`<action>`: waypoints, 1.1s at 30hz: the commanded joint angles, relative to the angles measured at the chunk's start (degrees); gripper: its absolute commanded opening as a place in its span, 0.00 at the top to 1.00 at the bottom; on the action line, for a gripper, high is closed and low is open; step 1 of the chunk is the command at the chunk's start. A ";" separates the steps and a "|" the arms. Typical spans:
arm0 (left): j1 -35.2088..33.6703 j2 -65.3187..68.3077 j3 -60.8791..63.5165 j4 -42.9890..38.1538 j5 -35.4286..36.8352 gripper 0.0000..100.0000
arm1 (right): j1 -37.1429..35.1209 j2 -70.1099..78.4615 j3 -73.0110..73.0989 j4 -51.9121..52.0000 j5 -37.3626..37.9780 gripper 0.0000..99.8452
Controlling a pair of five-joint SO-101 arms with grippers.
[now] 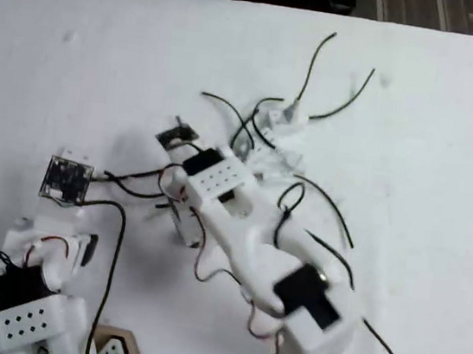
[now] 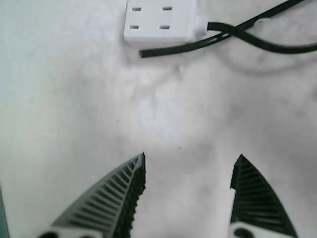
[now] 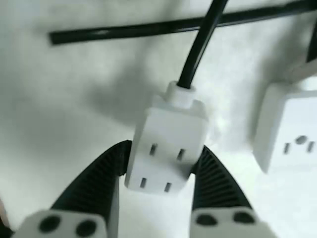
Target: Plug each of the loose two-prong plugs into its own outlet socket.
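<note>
Right hand (image 3: 164, 146) clamps a white socket block (image 3: 168, 134); holding step, I judge. Left hand (image 2: 191, 155) wide open, empty, above tabletop (image 2: 74, 99). Next requires a plug fetched, prongs aligned to slots.

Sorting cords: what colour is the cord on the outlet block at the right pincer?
Black cord on a white outlet block; clearest in the right wrist view.

The outlet socket (image 3: 167, 141) sits between the right gripper (image 3: 164, 148) fingers, touching both; its cord (image 3: 198, 44) leads away. A second socket block (image 3: 292, 134) lies just beside it. Ahead of the left gripper (image 2: 191, 157), apart from it, a four-slot socket block (image 2: 161, 20) lies on the table (image 2: 74, 99).
</note>
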 commanded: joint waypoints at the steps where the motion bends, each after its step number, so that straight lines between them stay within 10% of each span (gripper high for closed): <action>1: -0.13 -0.57 -0.26 -1.05 0.53 0.72 | 1.98 -11.21 2.20 -0.84 10.99 0.98; 12: -0.04 -0.57 -0.26 -1.05 0.53 0.72 | 6.99 -19.65 5.98 -0.57 49.41 0.98; 22: -0.04 -0.57 -0.26 -1.05 0.53 0.72 | 17.89 -25.98 -2.29 -0.66 51.16 0.98; 33: -0.04 -0.57 -0.26 -1.05 0.53 0.72 | 11.03 -25.63 9.93 -2.42 66.02 0.98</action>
